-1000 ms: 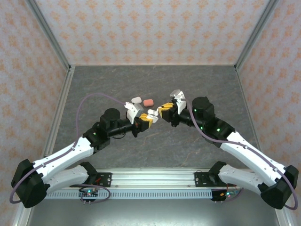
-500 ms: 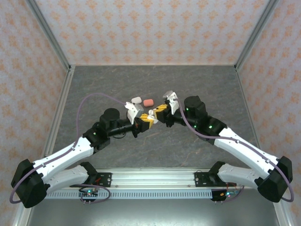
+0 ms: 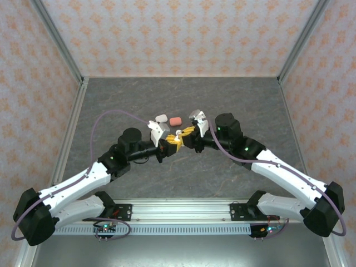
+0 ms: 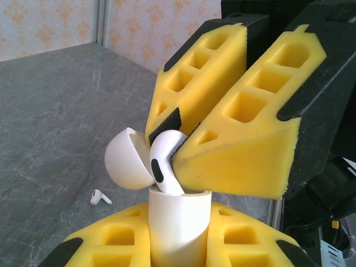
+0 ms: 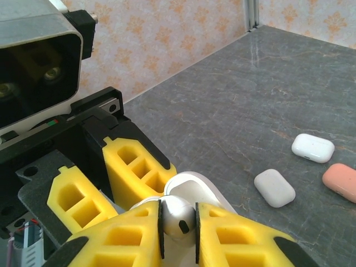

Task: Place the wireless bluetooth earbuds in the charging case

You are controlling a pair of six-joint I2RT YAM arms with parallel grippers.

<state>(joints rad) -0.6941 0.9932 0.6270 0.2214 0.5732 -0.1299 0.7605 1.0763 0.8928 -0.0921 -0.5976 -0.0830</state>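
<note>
Left gripper (image 4: pixel 178 236) is clamped tight on 1 open white charging case (image 4: pixel 177 219). The case stands upright btwn its 2 yellow foam fingers (image 4: pixel 114 242), w/ the lid (image 4: pixel 127 166) hinged open to the left in the left wrist cam. Right gripper (image 5: pixel 178 225) is pinched closed on 1 white earbud (image 4: pixel 165 158). The earbud's head sits btwn the pads and its stem points down, the lower end dipping behind the case rim; it's not seated yet. In the top cam I see both grippers meeting tip to tip around mid-table, arms angled in from either side.

My count:
- **Earbuds = 2.** One is in the right gripper, and 1 loose earbud (image 4: pixel 100 197) lies on the grey tabletop (image 4: pixel 50 111), left of the held case in the left wrist cam.
- **Cases = 4.** One is the held case, and 3 closed ones lie on the table in the right wrist cam: far white case (image 5: pixel 313 147), near white case (image 5: pixel 274 187) and coral case (image 5: pixel 340 182). They're grouped close, and the near white one is clearly apart from the coral.

In the top cam, 1 white and the coral sit just beyond the grippers.
</note>
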